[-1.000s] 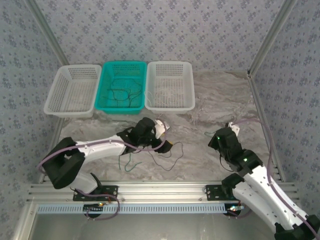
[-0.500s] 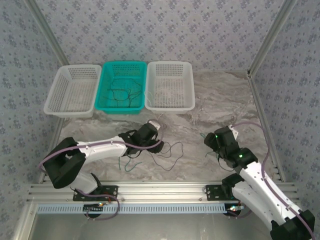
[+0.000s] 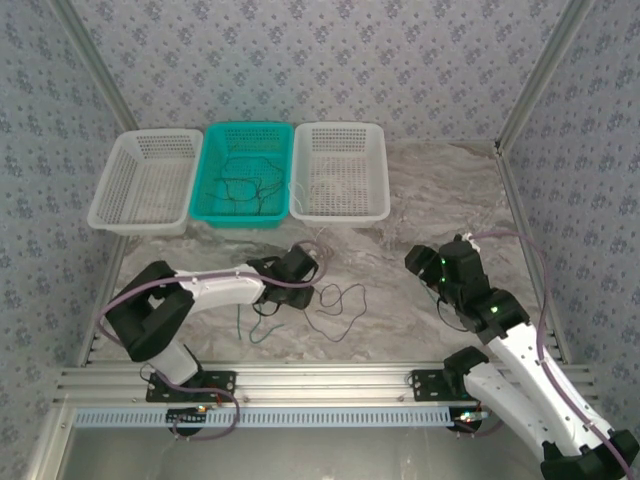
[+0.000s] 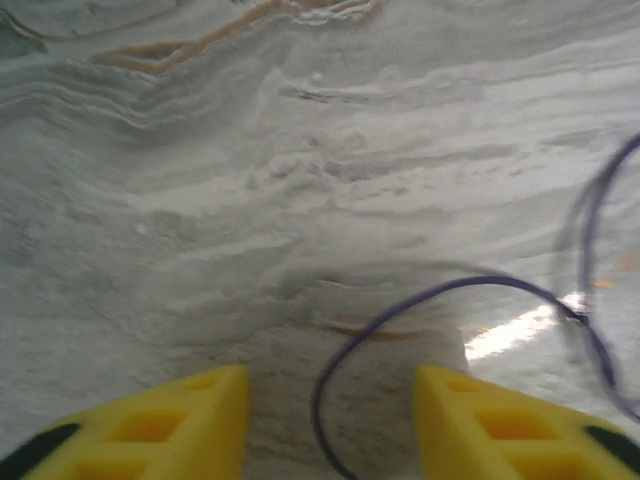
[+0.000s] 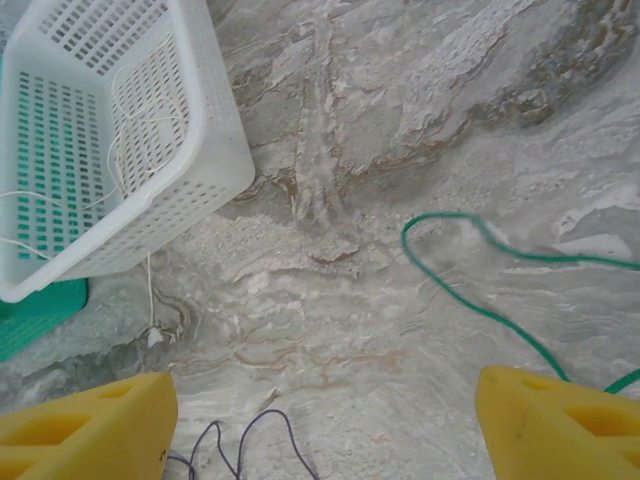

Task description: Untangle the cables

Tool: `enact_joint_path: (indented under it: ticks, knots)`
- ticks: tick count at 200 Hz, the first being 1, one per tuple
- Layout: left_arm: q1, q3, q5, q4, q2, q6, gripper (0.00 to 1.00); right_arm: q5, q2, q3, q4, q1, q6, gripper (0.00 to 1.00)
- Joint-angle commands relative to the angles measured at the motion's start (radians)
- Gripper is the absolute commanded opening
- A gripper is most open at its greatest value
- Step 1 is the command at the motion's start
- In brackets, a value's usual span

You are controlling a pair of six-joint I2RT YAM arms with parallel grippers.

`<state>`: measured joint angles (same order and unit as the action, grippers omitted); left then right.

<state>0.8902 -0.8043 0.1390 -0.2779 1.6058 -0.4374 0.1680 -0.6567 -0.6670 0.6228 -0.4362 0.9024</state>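
Left gripper (image 4: 328,400) and right gripper (image 5: 320,400) both spread; cables (image 3: 336,306) on open table (image 3: 440,200), 3 baskets (image 3: 248,126) far-edge.

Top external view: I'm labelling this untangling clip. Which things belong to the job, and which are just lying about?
Job:
purple cable, at the left gripper
green cable, on the table
cables in the teal basket

Lying about:
left white basket
right white basket
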Motion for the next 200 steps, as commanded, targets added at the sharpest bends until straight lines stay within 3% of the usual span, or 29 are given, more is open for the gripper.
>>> enact_joint_path:
  ticks: [1, 18, 47, 80, 123, 177, 200]
  knots:
    - [0.002, -0.017, -0.041, 0.026, 0.025, 0.009, 0.28, -0.045, 0.011, 0.019, -0.017, -0.003, 0.018, 0.79]
    - [0.006, -0.011, -0.035, 0.030, 0.005, 0.012, 0.00, -0.040, 0.012, 0.018, -0.017, -0.006, 0.018, 0.79]
    - [0.009, 0.014, -0.046, 0.042, -0.088, 0.017, 0.00, -0.030, 0.018, 0.018, -0.017, -0.007, 0.013, 0.79]
    - [0.008, 0.006, -0.084, 0.059, -0.308, 0.021, 0.00, -0.030, 0.019, 0.024, -0.017, -0.007, 0.013, 0.79]
    - [-0.039, -0.154, -0.096, 0.012, -0.519, 0.105, 0.00, -0.029, 0.020, 0.034, -0.049, -0.007, 0.018, 0.79]
    - [-0.174, -0.529, -0.126, -0.044, -0.493, 0.307, 0.00, -0.029, 0.028, 0.043, -0.052, -0.007, 0.020, 0.79]
    - [-0.270, -0.724, -0.209, -0.025, -0.418, 0.340, 0.00, -0.028, 0.028, 0.044, -0.057, -0.006, 0.019, 0.79]
